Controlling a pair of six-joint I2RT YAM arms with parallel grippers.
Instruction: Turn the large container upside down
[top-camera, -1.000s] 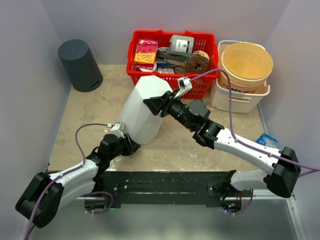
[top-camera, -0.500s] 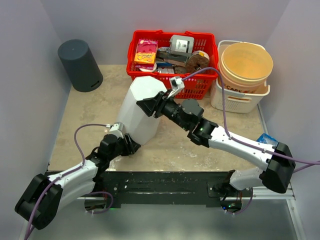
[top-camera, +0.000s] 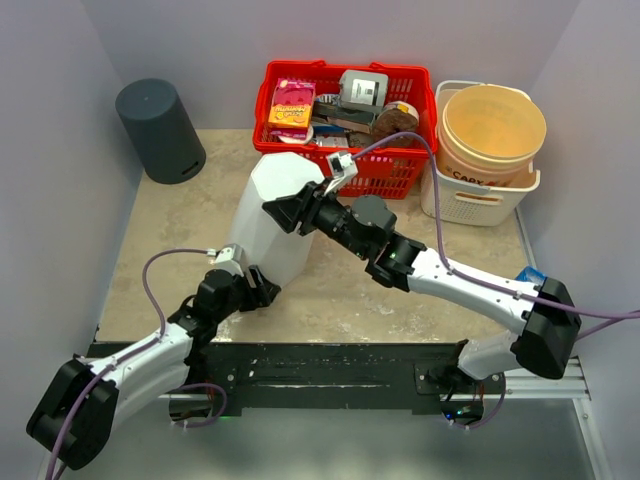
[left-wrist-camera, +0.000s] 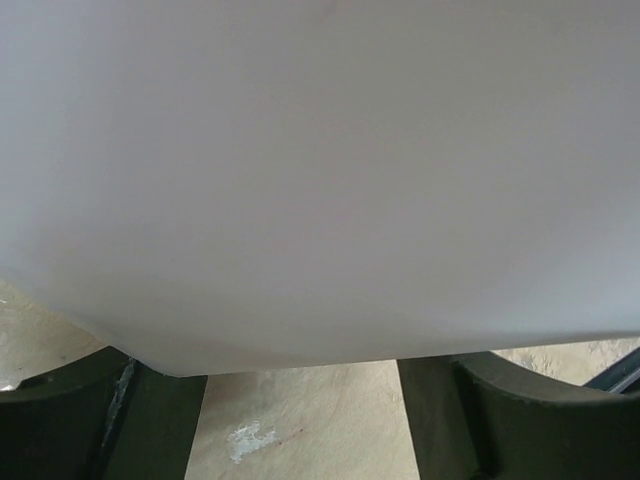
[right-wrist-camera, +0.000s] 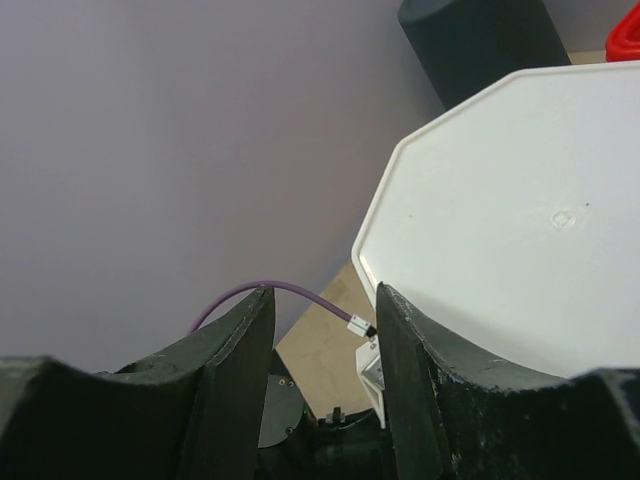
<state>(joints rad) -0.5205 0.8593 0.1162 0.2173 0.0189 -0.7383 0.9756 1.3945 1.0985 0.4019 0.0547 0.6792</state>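
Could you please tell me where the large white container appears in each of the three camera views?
Top external: white container left of centre, between the two arms.
Left wrist: white container fills the upper frame, close up.
Right wrist: its octagonal end fills the right side.
Shared landmark: the beige tabletop, seen in all three views.

Top external: high at the near side, looking down over the whole worktop (top-camera: 160, 235).
Left wrist: low, pressed close against the white container (left-wrist-camera: 320, 170) side.
Right wrist: close, facing across that container's flat end toward the grey wall (right-wrist-camera: 120, 150).
Shared: the container, in all three.
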